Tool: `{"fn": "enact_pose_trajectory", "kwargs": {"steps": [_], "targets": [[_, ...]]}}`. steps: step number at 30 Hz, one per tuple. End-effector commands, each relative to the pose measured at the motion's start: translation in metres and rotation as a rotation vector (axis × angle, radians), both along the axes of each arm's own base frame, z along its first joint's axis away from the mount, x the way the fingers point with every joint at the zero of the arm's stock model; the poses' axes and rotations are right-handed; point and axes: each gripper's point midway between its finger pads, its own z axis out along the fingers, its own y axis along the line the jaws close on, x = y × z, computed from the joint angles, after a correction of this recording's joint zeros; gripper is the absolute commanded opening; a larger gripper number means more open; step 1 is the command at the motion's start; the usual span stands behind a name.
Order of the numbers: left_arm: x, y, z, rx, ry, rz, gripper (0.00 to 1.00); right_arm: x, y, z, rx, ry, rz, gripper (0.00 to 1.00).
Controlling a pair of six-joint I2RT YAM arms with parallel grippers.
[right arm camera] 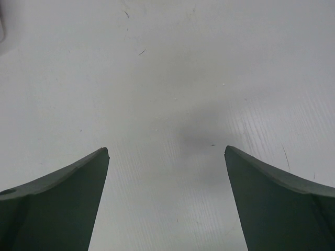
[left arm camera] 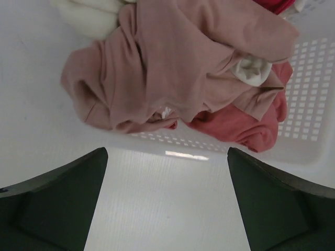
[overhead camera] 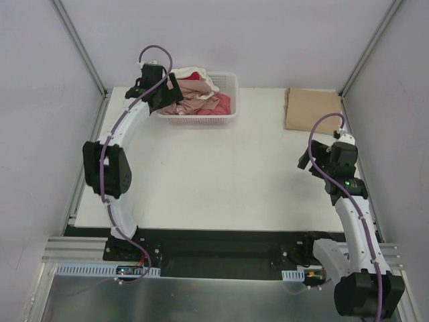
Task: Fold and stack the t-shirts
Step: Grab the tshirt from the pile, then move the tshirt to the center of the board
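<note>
A dusty-pink t-shirt (overhead camera: 194, 94) lies crumpled on top of a pile in the white lattice basket (overhead camera: 231, 80) at the back of the table. In the left wrist view the pink shirt (left arm camera: 178, 63) hangs over the basket rim, with a coral shirt (left arm camera: 235, 128) under it and a cream one (left arm camera: 91, 15) behind. A tan shirt (overhead camera: 312, 109) lies folded flat at the back right. My left gripper (overhead camera: 167, 94) is open and empty just left of the basket. My right gripper (overhead camera: 308, 159) is open and empty over bare table.
The white table (overhead camera: 221, 174) runs from the basket to the near edge. Grey walls and metal frame posts (overhead camera: 80, 47) close in the back and sides. The basket wall (left arm camera: 309, 89) is right in front of my left fingers.
</note>
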Motion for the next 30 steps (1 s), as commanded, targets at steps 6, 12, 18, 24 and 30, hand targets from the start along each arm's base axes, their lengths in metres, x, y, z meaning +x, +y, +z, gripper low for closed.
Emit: {"fn": "enact_pose_trajectory", "kwargs": {"steps": [6,12,18,24,30], "targets": [[0.102,-0.026,-0.023,0.010,-0.050,-0.068,0.58,0.004,-0.009,0.010,-0.055,-0.027,-0.021,0.97],[0.090,-0.033,0.055,-0.015,-0.189,-0.095,0.00,0.006,-0.006,0.008,-0.046,-0.018,-0.011,0.97],[0.043,-0.066,0.169,0.009,-0.411,-0.270,0.00,0.004,-0.001,0.012,-0.026,-0.039,0.010,0.97],[0.004,-0.093,0.258,-0.083,-0.597,-0.421,0.00,0.001,0.001,0.018,-0.023,-0.063,0.018,0.97],[-0.051,-0.111,0.338,-0.156,-0.790,-0.553,0.00,0.000,0.001,0.024,-0.024,-0.086,0.020,0.97]]}}
